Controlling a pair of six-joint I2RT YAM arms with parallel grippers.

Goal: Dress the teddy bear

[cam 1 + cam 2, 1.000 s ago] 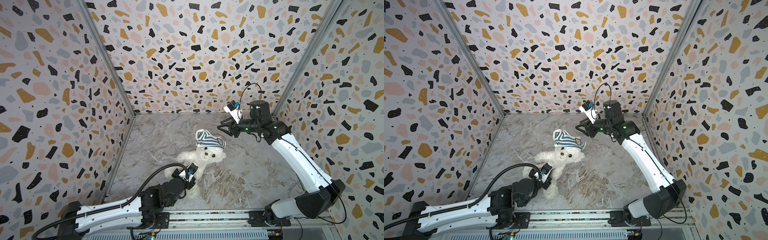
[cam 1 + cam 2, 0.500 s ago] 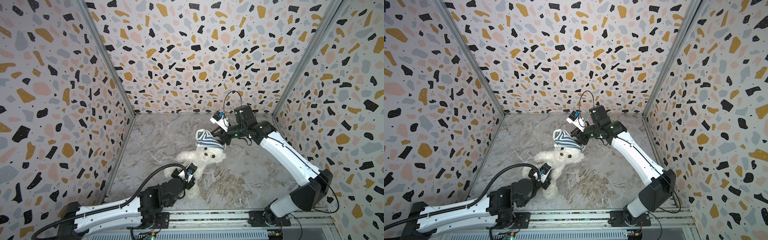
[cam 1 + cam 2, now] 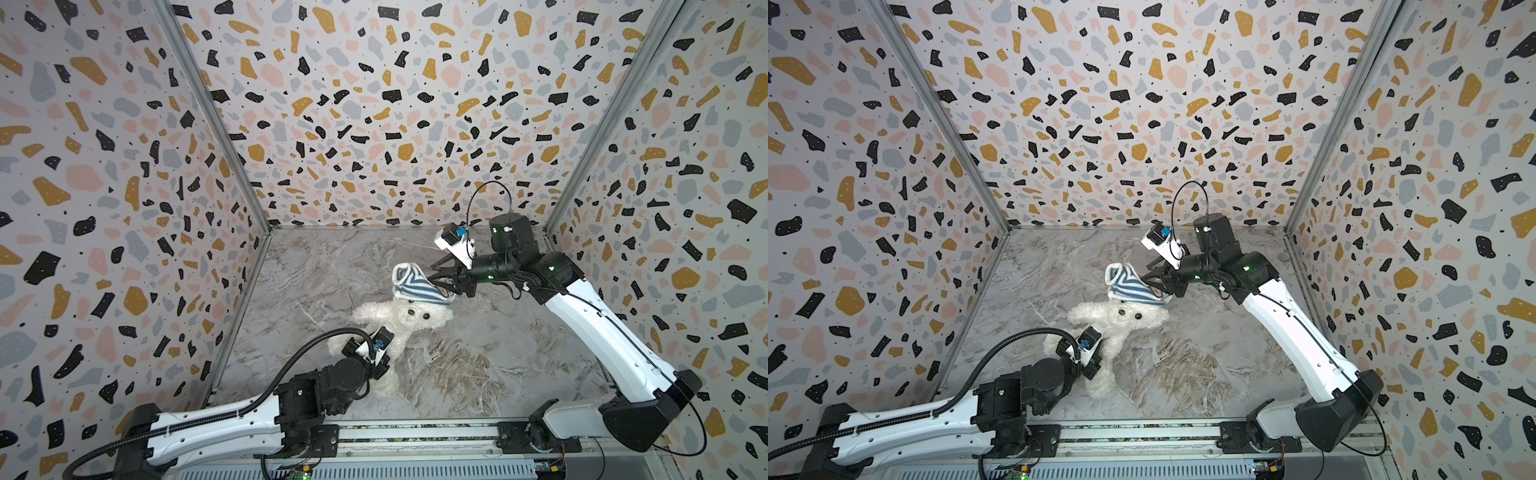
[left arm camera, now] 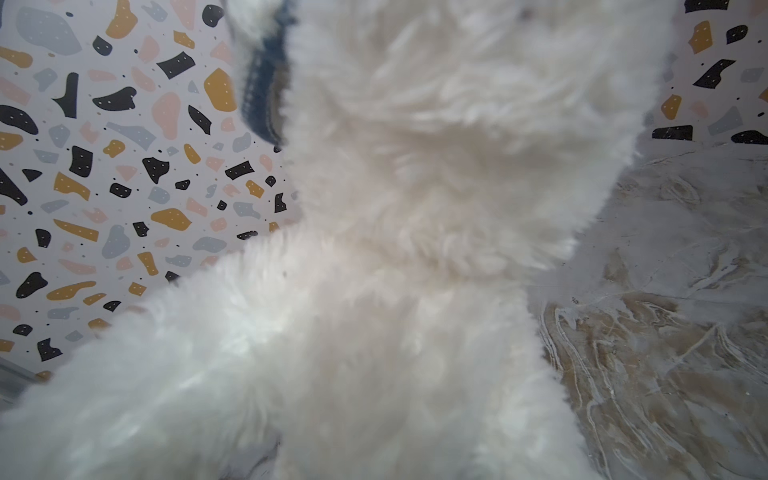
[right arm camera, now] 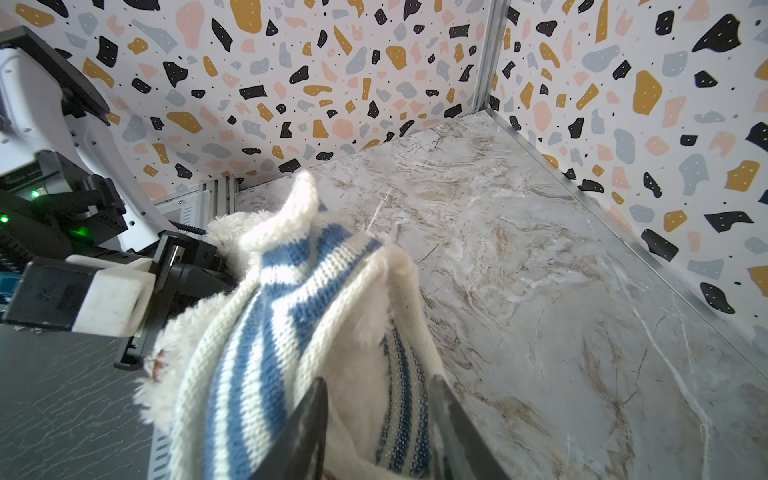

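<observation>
Fluffy cream-white plush teddy bear [image 3: 419, 318] is held up above the grey marbled surface [image 3: 478, 365] by the left hand. Its long axis runs from the legs at near-left to the head at far-right. It faces the external cameras, dark eyes and nose showing.

Small blue-and-white striped knit shirt [image 3: 415, 284] is bunched over the crown like a cap. Arms and torso are bare.

Right hand [image 3: 434, 275] is just right of the head, jaws part-open astride the shirt's hem, not clamped.

Left hand [image 3: 388, 347] is at the legs, buried in fur; cannot tell its state.

Right arm is nearer the shirt. Judged next: draw the hem along the axis, toward near-left.
</observation>
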